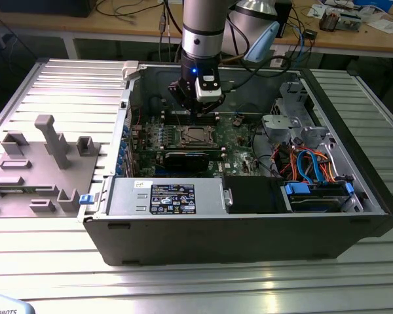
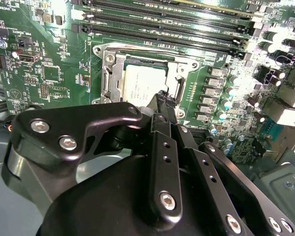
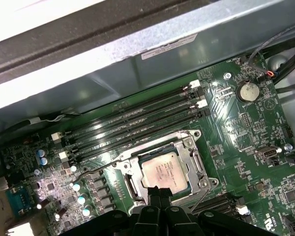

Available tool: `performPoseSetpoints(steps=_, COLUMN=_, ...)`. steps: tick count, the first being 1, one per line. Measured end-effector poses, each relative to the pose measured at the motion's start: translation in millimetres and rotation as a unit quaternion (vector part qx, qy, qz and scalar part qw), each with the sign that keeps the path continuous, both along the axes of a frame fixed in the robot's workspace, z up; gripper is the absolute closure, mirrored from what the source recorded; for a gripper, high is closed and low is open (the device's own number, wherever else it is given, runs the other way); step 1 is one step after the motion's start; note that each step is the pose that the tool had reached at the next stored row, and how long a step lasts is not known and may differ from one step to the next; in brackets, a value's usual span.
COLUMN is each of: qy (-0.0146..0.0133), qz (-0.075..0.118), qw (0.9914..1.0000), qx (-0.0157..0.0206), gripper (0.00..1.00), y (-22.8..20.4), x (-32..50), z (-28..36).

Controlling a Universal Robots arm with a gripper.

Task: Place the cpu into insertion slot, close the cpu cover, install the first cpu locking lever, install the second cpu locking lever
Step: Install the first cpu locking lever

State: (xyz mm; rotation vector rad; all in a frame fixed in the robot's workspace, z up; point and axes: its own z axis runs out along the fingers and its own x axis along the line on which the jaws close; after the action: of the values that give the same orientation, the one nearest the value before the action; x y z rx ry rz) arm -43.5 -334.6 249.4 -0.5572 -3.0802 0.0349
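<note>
The cpu (image 3: pixel 163 169) lies flat in the insertion slot (image 2: pixel 106 58) on the green board, its silver top showing in both wrist views (image 2: pixel 141 84). The cpu cover (image 3: pixel 194 160) lies down around it, framing the chip. A thin wire lever (image 3: pixel 96 169) runs out from one side of the socket and another (image 3: pixel 205 196) runs along the opposite side. My gripper (image 3: pixel 158 191) is shut with nothing between its fingers, its tips (image 2: pixel 163 97) close over the chip's near edge. In the exterior view the gripper (image 1: pixel 195 114) hangs just above the socket (image 1: pixel 195 135).
The board sits inside an open computer case (image 1: pixel 249 229). Memory slots (image 3: pixel 137 120) run beside the socket. A power supply (image 1: pixel 164 196) and a drive bay with cables (image 1: pixel 311 163) fill the case's front and the exterior view's right. A grey fixture plate (image 1: pixel 39 163) lies outside.
</note>
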Motion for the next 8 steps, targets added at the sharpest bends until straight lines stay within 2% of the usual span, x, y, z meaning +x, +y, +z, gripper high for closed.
performPoseSetpoints(steps=8, qy=0.0000, qz=0.007, qw=0.99998, qx=0.0000, gripper=0.89, y=0.0, x=0.0, z=0.0)
